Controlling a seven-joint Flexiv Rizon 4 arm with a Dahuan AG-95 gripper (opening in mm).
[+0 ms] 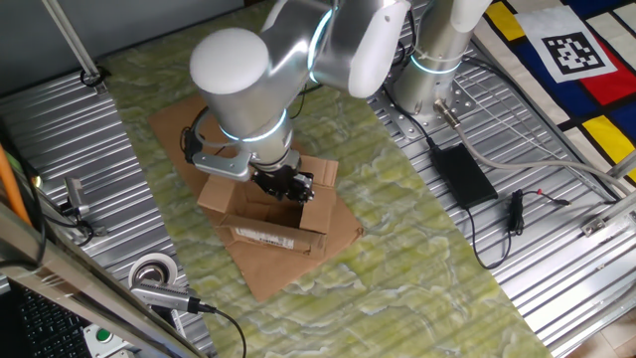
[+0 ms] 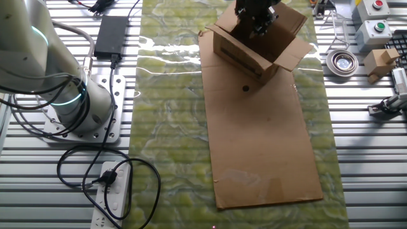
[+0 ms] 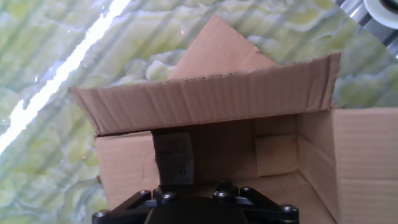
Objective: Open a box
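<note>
Gripper [image 1: 291, 187] hangs over the box [image 1: 268, 219], flaps spread open

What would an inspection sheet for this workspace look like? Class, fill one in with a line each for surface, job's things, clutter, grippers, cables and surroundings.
Surface: green marbled mat on a ribbed metal table; a flat cardboard sheet lies on the mat.
Job's things: box stands on the sheet, flaps spread, inside visible, barcode label on its side.
Clutter: tape roll; small cardboard cube.
Grippers: gripper is down at the box's open top; fingers hidden.
Cables: black power adapter with leads; white power strip.
Surroundings: button boxes, coloured marker board.
</note>
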